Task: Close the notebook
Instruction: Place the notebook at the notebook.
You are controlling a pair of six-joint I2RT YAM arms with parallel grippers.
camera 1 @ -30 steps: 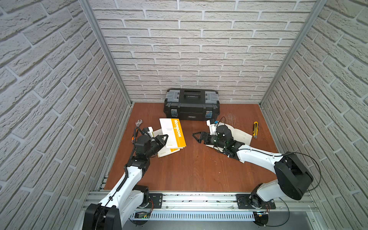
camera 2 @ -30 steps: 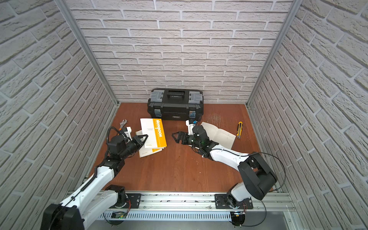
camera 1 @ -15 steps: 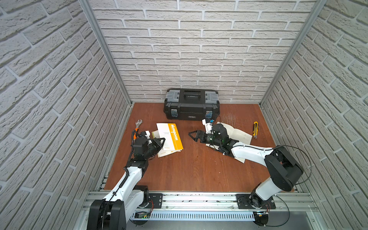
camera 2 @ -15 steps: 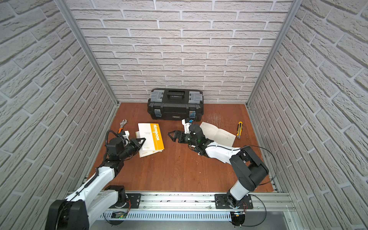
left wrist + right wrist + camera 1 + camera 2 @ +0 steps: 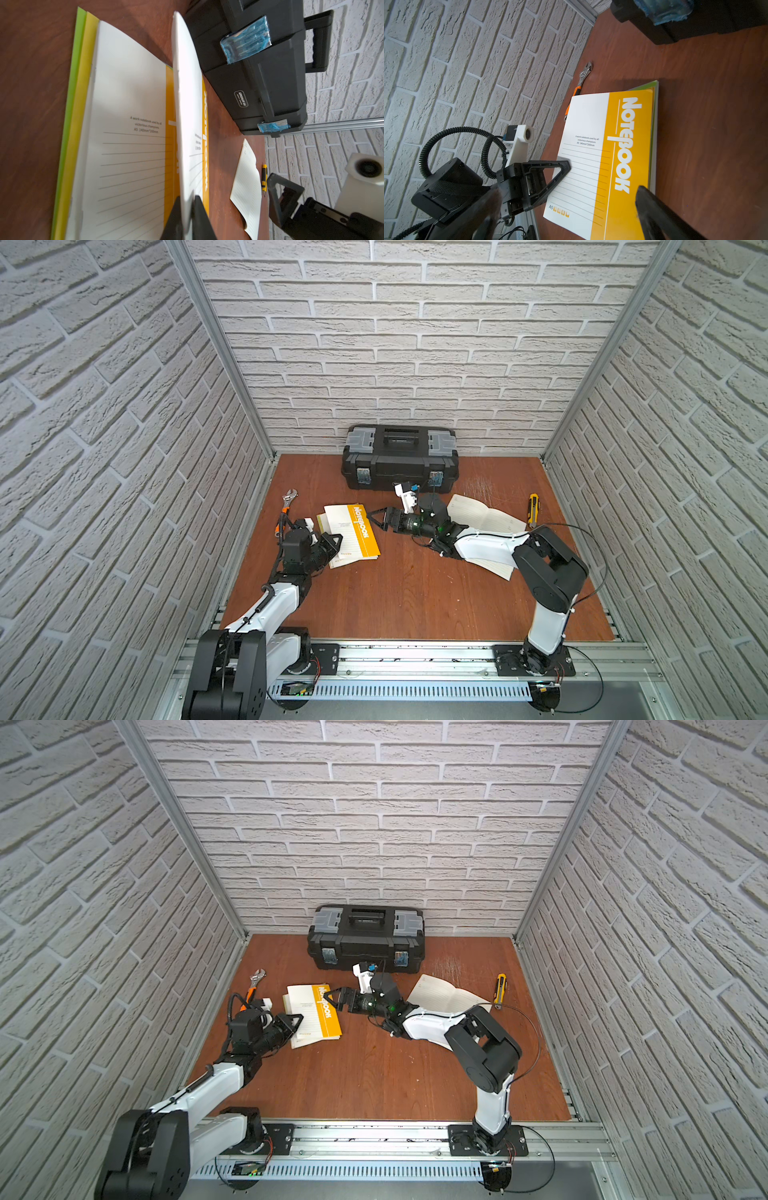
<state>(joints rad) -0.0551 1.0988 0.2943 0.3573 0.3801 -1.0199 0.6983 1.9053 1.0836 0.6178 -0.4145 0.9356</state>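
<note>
- The notebook (image 5: pixel 351 531), with a white and orange cover, lies on the left half of the brown table (image 5: pixel 395 597), in front of the black toolbox (image 5: pixel 399 464) at the far wall.
- The left gripper (image 5: pixel 336 540) reaches in from the near left. Its jaws are clamped on the near-left edge of the cover.
- In the left wrist view the white sheet of the cover (image 5: pixel 187 99) runs between the two black fingers (image 5: pixel 200 216) and stands lifted off the printed sheet beneath it.
- A yellow and a green edge (image 5: pixel 71 99) show under the pile on the side away from the toolbox.
- In both top views the cover sits low, close to flat, with its orange strip to the right.
- The right gripper (image 5: pixel 374 517) hangs just right of the orange strip and points left at it. It does not touch the notebook.
- In the right wrist view its fingers (image 5: pixel 658 214) stand wide apart with nothing between them.
- An open book (image 5: pixel 478 512) with lined pages lies right of centre, partly under the right arm.
- A wrench (image 5: pixel 288 502) with an orange handle lies at the far left, just beyond the left gripper.
- A yellow knife (image 5: pixel 533 510) lies near the right wall, just beside the open book.
</note>
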